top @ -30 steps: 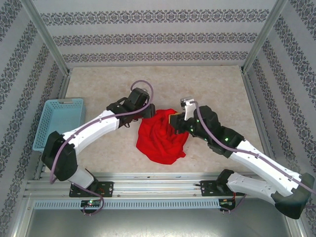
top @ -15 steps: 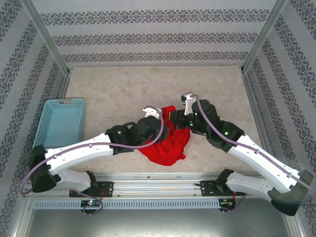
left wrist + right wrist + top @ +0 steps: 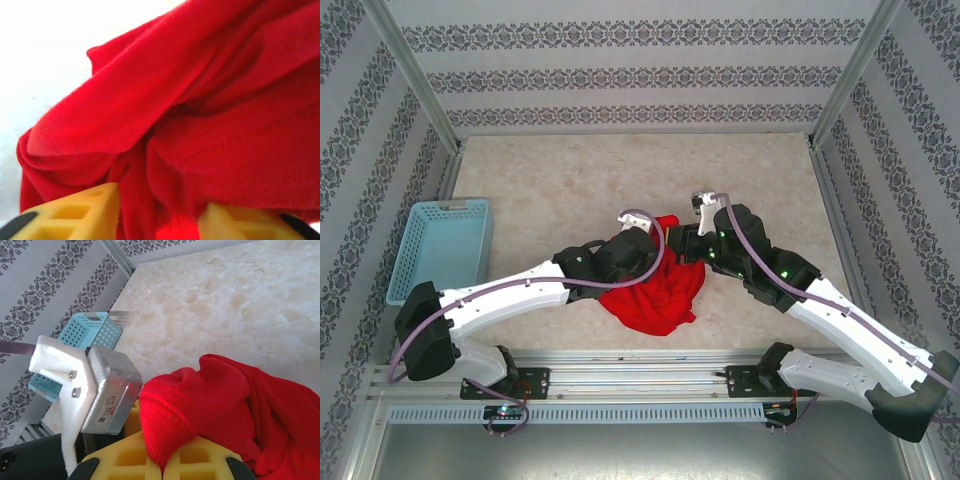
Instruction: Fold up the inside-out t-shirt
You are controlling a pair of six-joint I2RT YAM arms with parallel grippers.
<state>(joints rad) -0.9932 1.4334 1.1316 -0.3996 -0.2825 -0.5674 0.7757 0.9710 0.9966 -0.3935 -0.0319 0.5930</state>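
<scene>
- Cloth sits clamped in the right gripper (image 3: 162,446): in its own wrist view we see the yellow fingers (image 3: 125,457) closed tight on a thick rolled fold of the t-shirt (image 3: 655,295), which bulges up out of the pinch.
- From overhead, we place that gripper at the t-shirt's upper right edge, with the fabric drawn up toward it there.
- The left gripper (image 3: 160,200) is buried in the t-shirt's upper left part. In its wrist view the two yellow fingers stand apart, and a hanging pleat of red cloth fills the gap between them. We cannot tell whether they are pinching the pleat or only straddling it.
- The t-shirt itself is a crumpled red heap, lying on the marbled beige table (image 3: 750,170) between the two arms, wrinkled and bunched rather than spread flat.
- A silver box on a white bracket (image 3: 107,390) hangs just beside the clamped fold, on the t-shirt's left side in the right wrist view.
- Well to the t-shirt's left stands the light blue mesh basket (image 3: 448,206). Of its inside we see only perforated floor and walls, and none of the red cloth touches it.
</scene>
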